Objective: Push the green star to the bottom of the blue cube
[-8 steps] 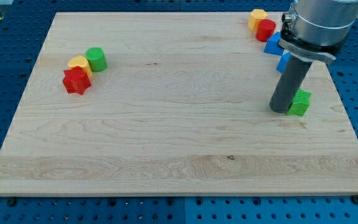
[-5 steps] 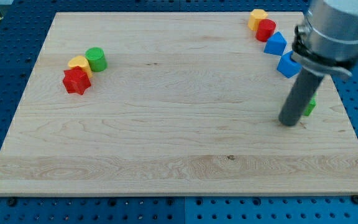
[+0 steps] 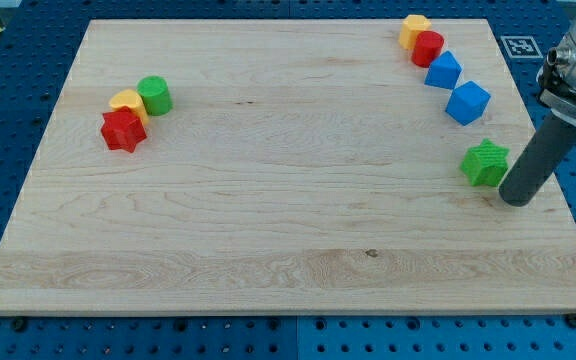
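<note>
Green star (image 3: 485,162) sits below the blue cube (image 3: 467,103); my tip (image 3: 515,200), jawless, holds nothing, just right.

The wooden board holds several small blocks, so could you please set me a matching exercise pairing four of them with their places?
Things:
1. green star block
2. blue cube block
3. red star-shaped block
4. green cylinder block

Places:
A. lowest of the view's left cluster
B. just left of my tip
C. top right of the left cluster
D. above the green star

Pairs: 1-B, 2-D, 3-A, 4-C
</note>
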Robot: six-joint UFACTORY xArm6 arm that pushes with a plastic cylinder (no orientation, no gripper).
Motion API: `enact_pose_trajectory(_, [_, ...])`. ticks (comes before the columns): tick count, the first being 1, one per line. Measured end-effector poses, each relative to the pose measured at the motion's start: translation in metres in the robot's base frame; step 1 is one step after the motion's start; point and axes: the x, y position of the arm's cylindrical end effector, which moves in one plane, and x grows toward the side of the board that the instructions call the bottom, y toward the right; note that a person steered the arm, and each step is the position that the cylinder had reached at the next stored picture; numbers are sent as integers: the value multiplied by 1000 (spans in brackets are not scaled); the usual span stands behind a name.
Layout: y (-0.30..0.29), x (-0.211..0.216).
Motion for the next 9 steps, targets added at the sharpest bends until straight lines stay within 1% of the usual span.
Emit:
enact_pose_trajectory(1, [-2, -5])
enact_pose_trajectory(7, [-9, -3])
enact_pose_trajectory(9, [-32, -3])
